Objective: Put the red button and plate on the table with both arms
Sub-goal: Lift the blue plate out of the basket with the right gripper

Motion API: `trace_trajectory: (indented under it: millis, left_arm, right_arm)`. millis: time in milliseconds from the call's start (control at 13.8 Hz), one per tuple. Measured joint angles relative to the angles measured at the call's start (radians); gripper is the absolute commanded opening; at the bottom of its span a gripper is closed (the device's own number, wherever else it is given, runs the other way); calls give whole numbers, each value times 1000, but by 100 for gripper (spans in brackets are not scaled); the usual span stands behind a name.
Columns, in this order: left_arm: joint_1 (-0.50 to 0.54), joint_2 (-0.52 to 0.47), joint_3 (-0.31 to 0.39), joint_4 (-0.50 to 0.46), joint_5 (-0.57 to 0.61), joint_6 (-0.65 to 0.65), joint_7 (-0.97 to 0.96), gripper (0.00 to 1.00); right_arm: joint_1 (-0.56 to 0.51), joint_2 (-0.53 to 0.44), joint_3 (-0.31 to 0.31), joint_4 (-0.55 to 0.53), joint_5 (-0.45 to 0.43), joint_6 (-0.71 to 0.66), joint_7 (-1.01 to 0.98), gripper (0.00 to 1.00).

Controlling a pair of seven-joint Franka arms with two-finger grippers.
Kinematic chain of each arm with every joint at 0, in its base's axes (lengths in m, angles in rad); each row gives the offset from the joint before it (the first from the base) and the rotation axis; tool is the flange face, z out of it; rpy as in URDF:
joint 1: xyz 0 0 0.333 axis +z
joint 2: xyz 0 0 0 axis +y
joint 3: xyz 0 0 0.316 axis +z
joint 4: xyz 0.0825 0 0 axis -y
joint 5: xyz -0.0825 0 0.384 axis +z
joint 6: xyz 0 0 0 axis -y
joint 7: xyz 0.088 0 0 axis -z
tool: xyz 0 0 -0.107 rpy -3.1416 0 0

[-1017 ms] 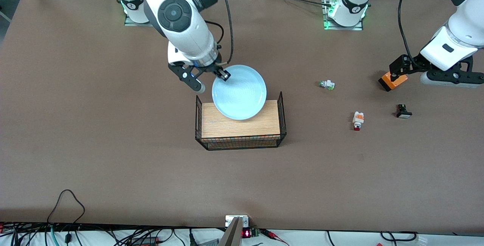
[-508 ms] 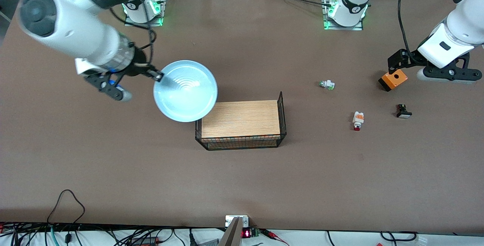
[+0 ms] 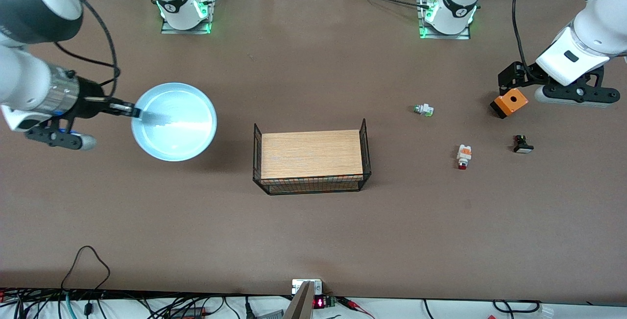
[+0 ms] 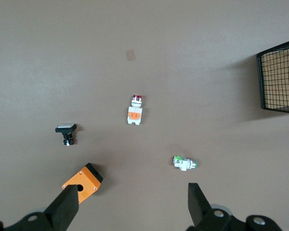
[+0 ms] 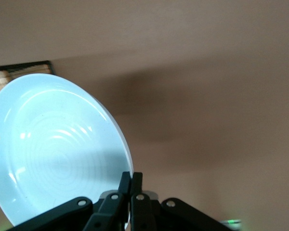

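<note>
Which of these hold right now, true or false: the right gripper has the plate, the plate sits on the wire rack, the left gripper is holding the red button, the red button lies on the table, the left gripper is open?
1. The right gripper is shut on the rim of the plate. True.
2. The plate sits on the wire rack. False: it is held over the table, toward the right arm's end, clear of the rack.
3. The left gripper holds the red button. False: its fingers are empty.
4. The red button lies on the table. True.
5. The left gripper is open. True.
</note>
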Motion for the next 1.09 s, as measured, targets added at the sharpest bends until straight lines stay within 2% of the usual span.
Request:
trace_trajectory:
  millis: [218, 363, 654, 1017, 1089]
  left_arm:
    - [1, 0, 1, 0, 0, -3, -1, 100]
    - [1, 0, 1, 0, 0, -5, -1, 100]
    - [2, 1, 1, 0, 0, -9, -2, 100]
    - [2, 2, 1, 0, 0, -10, -2, 100]
    - [2, 3, 1, 0, 0, -10, -2, 100]
  right_arm:
    - [-34, 18, 0, -62, -82, 47, -145, 0]
    - [-60, 25, 0, -155, -104, 132, -225, 0]
    - [-152, 35, -1, -391, -107, 413, -384, 0]
    - [-187, 41, 0, -714, -107, 852, -548, 0]
    - [-202, 46, 0, -770, -107, 933, -593, 16]
